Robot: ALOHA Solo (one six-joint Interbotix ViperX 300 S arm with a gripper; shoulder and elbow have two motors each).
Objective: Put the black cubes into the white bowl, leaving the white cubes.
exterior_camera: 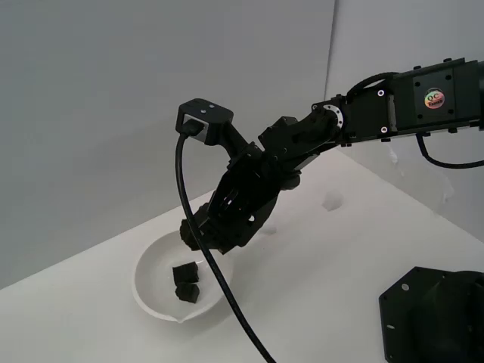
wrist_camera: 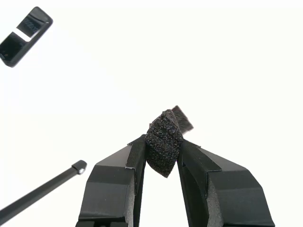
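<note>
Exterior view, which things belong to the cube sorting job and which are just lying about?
Job: wide glossy white bowl; two small matte black cubes inside it; third black cube in the pincer; small white cube, to be left.
Lying about: black base plate; black cable.

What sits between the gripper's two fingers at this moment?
A black cube is pinched between the gripper fingers, clearest in the wrist view. The exterior view puts it over the white bowl, which already holds two black cubes.

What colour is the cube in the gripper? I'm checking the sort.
Black; the held cube shows best in the wrist view.
</note>
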